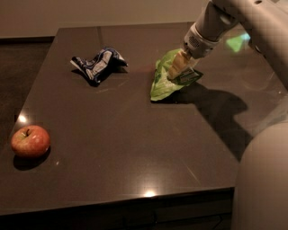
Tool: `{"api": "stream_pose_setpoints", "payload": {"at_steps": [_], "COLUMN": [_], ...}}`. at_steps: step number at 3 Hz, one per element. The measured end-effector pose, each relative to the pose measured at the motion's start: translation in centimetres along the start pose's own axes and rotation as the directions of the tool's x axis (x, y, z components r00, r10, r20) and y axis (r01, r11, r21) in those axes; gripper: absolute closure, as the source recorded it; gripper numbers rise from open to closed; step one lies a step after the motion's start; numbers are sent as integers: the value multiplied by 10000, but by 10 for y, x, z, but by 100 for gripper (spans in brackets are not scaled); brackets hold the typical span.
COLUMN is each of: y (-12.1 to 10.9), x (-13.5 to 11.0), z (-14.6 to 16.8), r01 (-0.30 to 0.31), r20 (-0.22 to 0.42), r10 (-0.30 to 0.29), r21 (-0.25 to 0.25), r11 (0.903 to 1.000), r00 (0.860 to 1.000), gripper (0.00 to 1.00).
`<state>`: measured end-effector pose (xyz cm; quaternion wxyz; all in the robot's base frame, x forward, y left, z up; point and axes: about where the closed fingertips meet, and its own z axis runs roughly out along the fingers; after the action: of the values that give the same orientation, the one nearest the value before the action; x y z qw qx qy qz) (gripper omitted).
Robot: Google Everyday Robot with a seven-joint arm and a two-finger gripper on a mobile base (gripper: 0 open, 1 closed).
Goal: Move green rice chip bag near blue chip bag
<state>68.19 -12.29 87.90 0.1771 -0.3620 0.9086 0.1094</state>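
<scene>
**Grasp made, transfer pending**

An apple (30, 140) sits at the worktop's (135, 148) left edge, uninvolved. The blue chip bag (96, 64) lies rear-left, well apart from the green rice chip bag (163, 84) at centre-right. The gripper (177, 69) reaches in from the right, fingers pinched on the green bag's upper fold, evidently to carry it leftward. The fingertips are buried in foil, and the arm is cut off by the frame.

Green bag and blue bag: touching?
Apart. The camera view shows bare table between the green bag and the blue bag; the gripper is at the green bag.

Dark glossy table (135, 148); pale wall (90, 13) behind; dark floor (18, 72) at left.
</scene>
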Motion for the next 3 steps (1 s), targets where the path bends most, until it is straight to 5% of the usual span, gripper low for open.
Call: {"api": "stream_pose_setpoints", "payload": {"at_steps": [1, 2, 3], "y": [11, 25, 40], "x": [-13, -30, -48], "z": [-5, -6, -9], "r01": [473, 1033, 1603], "r20": [378, 819, 1285], "r10": [-463, -975, -1461], "r21": [-273, -693, -1079], "r11": [9985, 9922, 9812], "r00": [9982, 9919, 9809], "gripper": [88, 100, 100]}}
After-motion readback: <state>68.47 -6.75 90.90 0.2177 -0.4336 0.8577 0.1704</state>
